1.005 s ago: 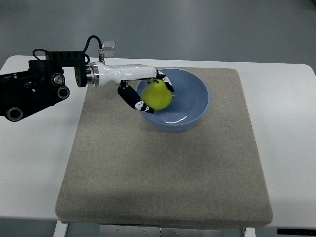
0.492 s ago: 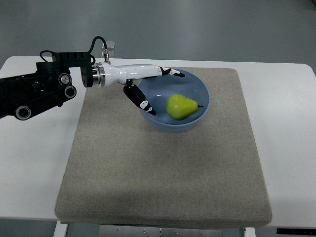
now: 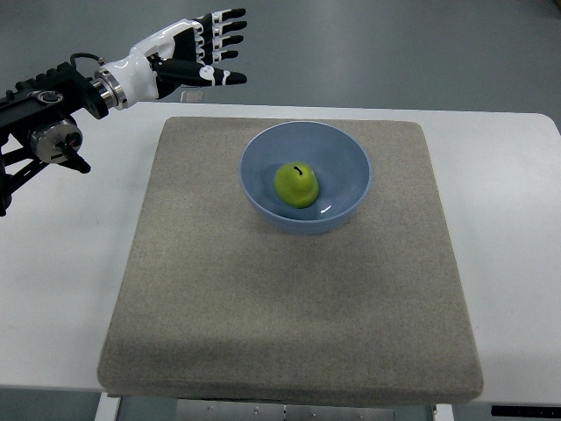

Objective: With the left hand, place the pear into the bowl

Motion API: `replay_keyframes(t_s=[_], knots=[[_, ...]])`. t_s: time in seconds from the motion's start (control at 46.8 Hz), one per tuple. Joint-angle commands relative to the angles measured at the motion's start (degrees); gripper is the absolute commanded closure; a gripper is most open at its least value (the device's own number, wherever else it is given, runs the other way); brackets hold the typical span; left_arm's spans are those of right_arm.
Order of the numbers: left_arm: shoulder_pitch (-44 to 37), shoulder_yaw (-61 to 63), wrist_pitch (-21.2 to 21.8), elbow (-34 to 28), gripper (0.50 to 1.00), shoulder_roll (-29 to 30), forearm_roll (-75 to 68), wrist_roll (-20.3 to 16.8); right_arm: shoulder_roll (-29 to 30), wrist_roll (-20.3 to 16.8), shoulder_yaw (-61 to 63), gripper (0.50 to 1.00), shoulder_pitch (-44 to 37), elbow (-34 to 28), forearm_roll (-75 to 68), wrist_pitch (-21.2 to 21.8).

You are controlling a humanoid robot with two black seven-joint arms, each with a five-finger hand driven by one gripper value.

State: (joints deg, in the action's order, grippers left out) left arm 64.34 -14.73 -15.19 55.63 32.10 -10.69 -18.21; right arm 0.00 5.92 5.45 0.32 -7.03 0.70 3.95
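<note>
Now the pear (image 3: 296, 184) sits upright inside the blue bowl (image 3: 351, 151), so the placing looks done. The left hand (image 3: 197, 51) hovers at ten o'clock, fingers spread, holding nothing; only parking remains. A grey mat (image 3: 289, 298) covers the white table (image 3: 53, 281), grey floor beyond.

The pear (image 3: 296, 184) has smooth, slightly shiny green skin. The blue bowl (image 3: 351, 153) looks glazed and glossy. Under it, the beige mat (image 3: 289, 307) is matt, coarse woven cloth. The white table (image 3: 61, 289) is smooth. The left hand (image 3: 188, 48) is glossy white-and-black plastic.
</note>
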Motion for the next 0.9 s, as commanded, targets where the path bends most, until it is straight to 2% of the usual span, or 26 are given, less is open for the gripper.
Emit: replay_keyframes(t_s=[0.0,0.107,0.235,0.62,0.877], knots=[[-0.27,-0.30,-2.73,-1.83,0.504,0.33,5.41,0.02,0.00,-0.03,0.00,0.574,-0.05,0.00,0.00,0.00],[-2.99,-2.93,-7.05,-4.38,0.504,0.33,7.96,0.02,0.00,-0.03,0.00,0.574,-0.06,0.00,0.00,0.00],[-5.62,-6.89,-7.31,-6.76,0.504,-0.11,13.93,0.11,0.00,-0.03,0.00,0.574,-0.05,0.00,0.00,0.00],[-10.28,-7.60,-8.98,-12.21,0.504,-2.13,26.42,0.54,0.00,-0.03,0.00,0.574,-0.06,0.00,0.00,0.00],[-11.26,-7.86,-10.74,-15.55,0.504,-2.13,31.87,6.16,0.00,-0.03,0.00,0.574,-0.06,0.00,0.00,0.00]])
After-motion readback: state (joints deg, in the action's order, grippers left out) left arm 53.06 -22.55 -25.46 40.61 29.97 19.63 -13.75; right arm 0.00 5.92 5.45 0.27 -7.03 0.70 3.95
